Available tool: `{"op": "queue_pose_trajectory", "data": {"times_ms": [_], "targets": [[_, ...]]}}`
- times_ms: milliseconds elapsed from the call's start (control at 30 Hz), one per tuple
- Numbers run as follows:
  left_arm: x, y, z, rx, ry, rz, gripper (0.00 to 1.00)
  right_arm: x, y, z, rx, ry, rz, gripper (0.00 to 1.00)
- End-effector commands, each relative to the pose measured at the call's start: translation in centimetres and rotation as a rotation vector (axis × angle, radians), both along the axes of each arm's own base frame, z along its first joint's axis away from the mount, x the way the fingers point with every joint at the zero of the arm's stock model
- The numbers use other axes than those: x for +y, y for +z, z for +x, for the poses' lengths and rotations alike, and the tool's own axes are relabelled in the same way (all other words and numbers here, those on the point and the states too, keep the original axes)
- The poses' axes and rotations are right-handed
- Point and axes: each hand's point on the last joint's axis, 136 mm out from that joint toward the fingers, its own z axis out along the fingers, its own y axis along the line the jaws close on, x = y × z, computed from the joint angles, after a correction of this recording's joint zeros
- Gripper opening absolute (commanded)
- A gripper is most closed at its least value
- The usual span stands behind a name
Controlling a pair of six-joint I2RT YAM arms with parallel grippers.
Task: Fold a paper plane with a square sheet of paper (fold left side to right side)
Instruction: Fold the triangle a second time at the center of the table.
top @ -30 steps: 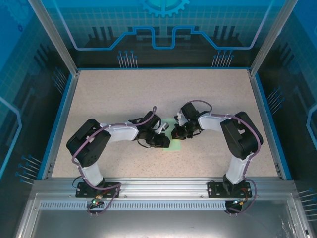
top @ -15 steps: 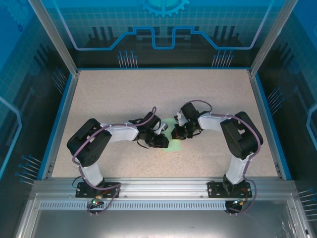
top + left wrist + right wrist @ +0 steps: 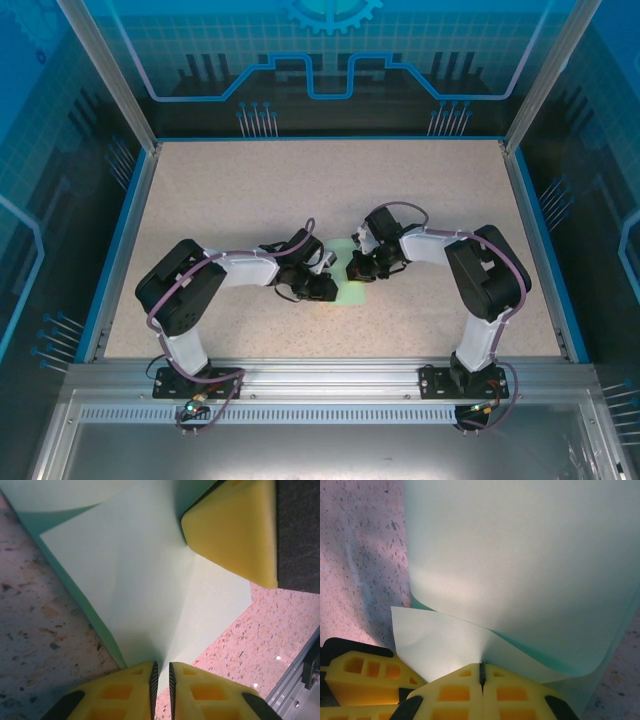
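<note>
The square sheet of paper (image 3: 352,291), pale mint green, lies partly folded at the table's middle between both grippers. In the left wrist view the paper (image 3: 140,580) shows creases, and one corner runs down to my left gripper (image 3: 161,672). Its jaws stand a narrow slit apart, with paper and table visible through the gap. My right gripper (image 3: 481,669) is shut on a lifted flap of the paper (image 3: 520,555), which curls up and over the layer beneath. From above, the left gripper (image 3: 328,288) and right gripper (image 3: 358,270) almost touch over the sheet.
The speckled table (image 3: 250,190) is ringed by a blue rim (image 3: 128,240) and see-through walls. A metal rail (image 3: 300,680) runs along the near edge by the arm bases. The right gripper's yellow finger (image 3: 235,530) rests on the paper near my left jaws.
The left gripper's jaws have narrowed a little and its wrist has shifted slightly at the paper's left edge. The right gripper keeps its hold and place.
</note>
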Motion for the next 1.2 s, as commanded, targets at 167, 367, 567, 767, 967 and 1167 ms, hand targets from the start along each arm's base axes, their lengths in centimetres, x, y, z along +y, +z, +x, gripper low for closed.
{"op": "queue_pose_trajectory", "data": {"times_ms": [167, 367, 567, 767, 967, 1167], "targets": [[1.5, -0.6, -3.4, 0.057, -0.035, 0.025, 0.14, -2.2, -1.8, -1.1, 0.069, -0.016, -0.098, 0.03], [1.3, 2.2, -2.9, 0.009, -0.024, -0.040, 0.12, -2.2, -1.8, -1.1, 0.067, -0.016, -0.095, 0.03], [0.4, 4.8, -0.7, -0.041, 0.010, -0.121, 0.12, -2.2, -1.8, -1.2, 0.069, -0.014, -0.093, 0.03], [-1.0, 3.4, 0.7, -0.011, -0.009, -0.114, 0.13, -2.1, -1.7, -1.1, 0.065, -0.015, -0.090, 0.03], [-1.1, 1.6, 0.8, 0.009, -0.013, -0.081, 0.16, -1.9, -1.5, -1.0, 0.059, -0.013, -0.073, 0.02], [0.3, -0.9, 0.2, 0.035, 0.003, 0.014, 0.16, -1.0, 0.7, -0.3, -0.007, -0.002, -0.004, 0.02]]}}
